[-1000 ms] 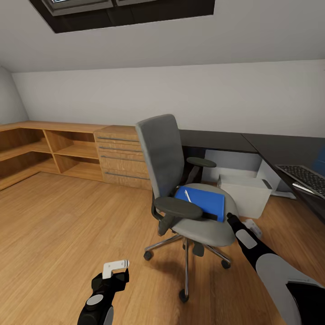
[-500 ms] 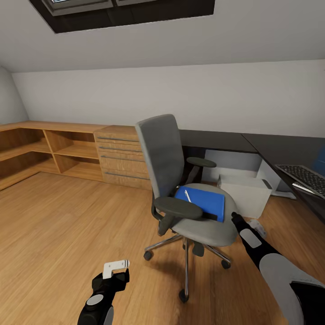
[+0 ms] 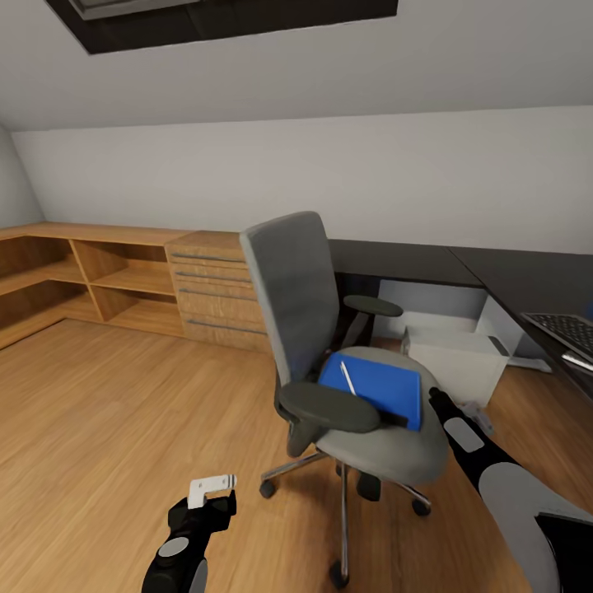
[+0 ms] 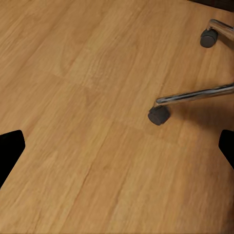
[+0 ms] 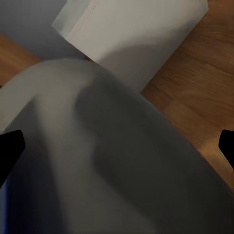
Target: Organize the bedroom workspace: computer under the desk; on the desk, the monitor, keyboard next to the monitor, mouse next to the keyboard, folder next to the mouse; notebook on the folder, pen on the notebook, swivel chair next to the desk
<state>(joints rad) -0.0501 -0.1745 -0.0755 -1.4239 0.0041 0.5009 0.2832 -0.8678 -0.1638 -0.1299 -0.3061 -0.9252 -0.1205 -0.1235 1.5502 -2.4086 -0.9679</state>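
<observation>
The grey swivel chair (image 3: 292, 288) stands in the middle of the bedroom floor, its back turned away from the desk (image 3: 412, 259). On its seat lies the blue folder (image 3: 379, 387), and across that lies a thin pale stick (image 3: 348, 377), seemingly the pen. The light grey computer (image 3: 457, 362) sits on the floor under the desk. The keyboard (image 3: 572, 329) rests on the desk at the far right. My right gripper (image 5: 117, 146) is open, just off the seat's right edge, with the computer beyond. My left gripper (image 3: 210, 487) hangs open above the floor near a chair caster (image 4: 159, 114). Monitor, mouse and notebook are out of view.
Low wooden shelves and drawers (image 3: 214, 288) line the back wall on the left. The chair's metal star base (image 3: 346, 494) spreads over the plank floor in front of me. A sloped ceiling with a dark skylight (image 3: 222, 16) is overhead.
The view has moved nearer to the chair and tipped down slightly, so the chair looks larger. My right arm has drifted a little right along the seat's edge. The left arm is still.
</observation>
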